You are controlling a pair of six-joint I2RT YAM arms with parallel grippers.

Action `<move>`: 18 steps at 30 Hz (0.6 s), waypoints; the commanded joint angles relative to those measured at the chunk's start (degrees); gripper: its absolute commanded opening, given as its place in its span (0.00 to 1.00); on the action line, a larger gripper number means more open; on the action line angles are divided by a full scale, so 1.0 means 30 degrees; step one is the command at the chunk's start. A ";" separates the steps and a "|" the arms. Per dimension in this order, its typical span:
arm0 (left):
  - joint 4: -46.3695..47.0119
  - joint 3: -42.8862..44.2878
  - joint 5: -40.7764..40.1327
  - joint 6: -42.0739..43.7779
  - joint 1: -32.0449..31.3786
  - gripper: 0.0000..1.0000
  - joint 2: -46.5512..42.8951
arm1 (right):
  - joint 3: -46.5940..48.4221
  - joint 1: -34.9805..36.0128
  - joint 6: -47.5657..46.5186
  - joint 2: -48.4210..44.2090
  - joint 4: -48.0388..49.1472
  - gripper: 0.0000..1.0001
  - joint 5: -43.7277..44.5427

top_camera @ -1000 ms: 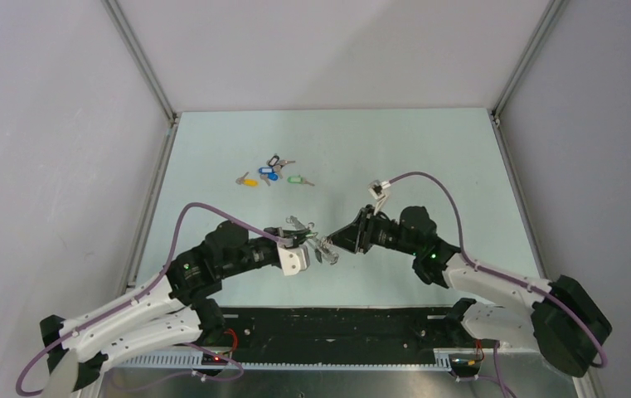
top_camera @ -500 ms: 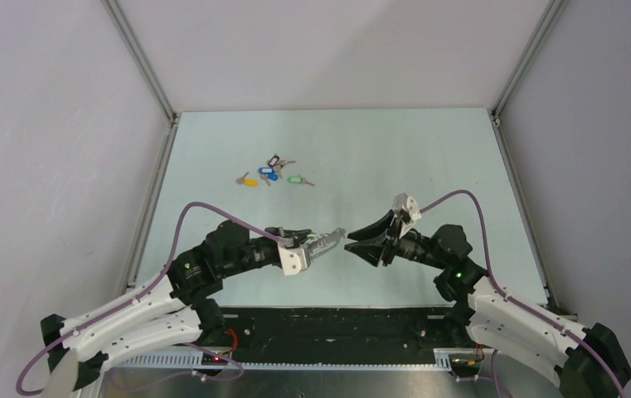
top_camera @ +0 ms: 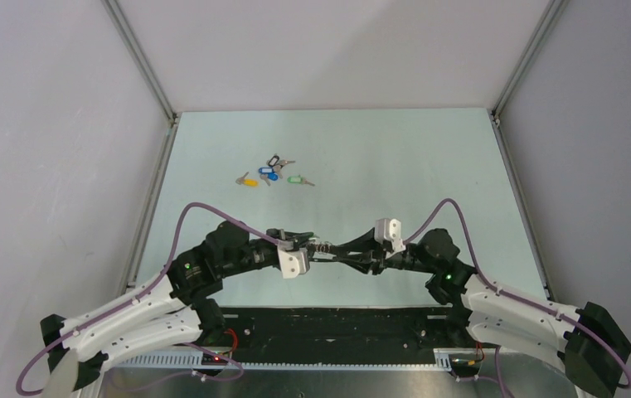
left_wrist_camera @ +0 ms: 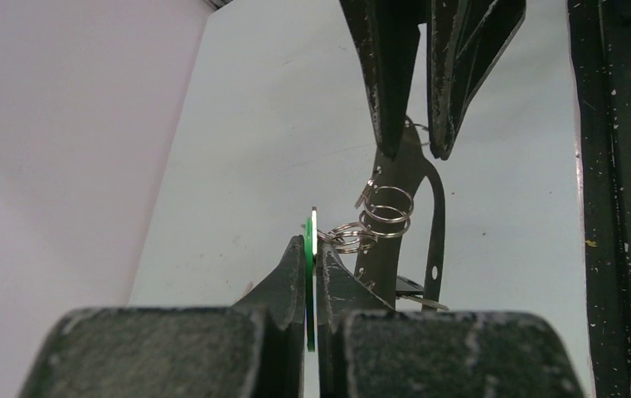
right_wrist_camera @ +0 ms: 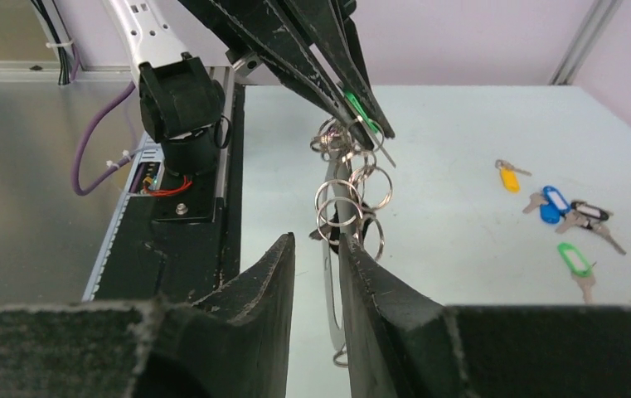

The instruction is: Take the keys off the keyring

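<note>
My left gripper (top_camera: 312, 247) (left_wrist_camera: 312, 245) is held above the table, shut on a thin green tag (left_wrist_camera: 308, 278). From the tag hangs the keyring (left_wrist_camera: 382, 214), a bunch of silvery rings joined to a flat strap loop (left_wrist_camera: 438, 232). One small key (left_wrist_camera: 415, 292) shows low behind the strap; other keys on it are hidden. My right gripper (top_camera: 339, 251) (right_wrist_camera: 317, 240) is open. Its jaws are above the strap (right_wrist_camera: 331, 290), near the rings (right_wrist_camera: 347, 192). It also shows at the top of the left wrist view (left_wrist_camera: 415, 153).
Loose keys with yellow (right_wrist_camera: 508, 177), blue (right_wrist_camera: 550, 203) and green tags (right_wrist_camera: 575, 259) lie on the table's far part (top_camera: 272, 172). The black base rail (top_camera: 337, 319) runs along the near edge, and metal frame posts stand at the far corners.
My right gripper pulled back to the right with its jaws wide, then came back left and now is just above the hanging strap. My left gripper stayed put, still holding the green tag.
</note>
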 commanded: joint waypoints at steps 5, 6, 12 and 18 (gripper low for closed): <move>0.1140 0.0085 0.0901 0.0674 -0.0069 0.00 -0.0088 | 0.1803 0.0834 -0.2174 0.0918 0.0924 0.30 0.0248; 0.1158 0.0042 0.0912 0.0663 -0.0069 0.00 -0.0073 | 0.1869 0.0922 -0.2218 0.1107 0.0983 0.30 0.0302; 0.1140 0.0046 0.1063 0.0659 -0.0069 0.00 -0.0051 | 0.2698 0.1211 -0.2523 0.2258 0.0948 0.30 0.0587; 0.1135 0.0042 0.1306 0.0653 -0.0069 0.00 -0.0092 | 0.2870 0.1342 -0.2614 0.3087 0.1547 0.30 0.1051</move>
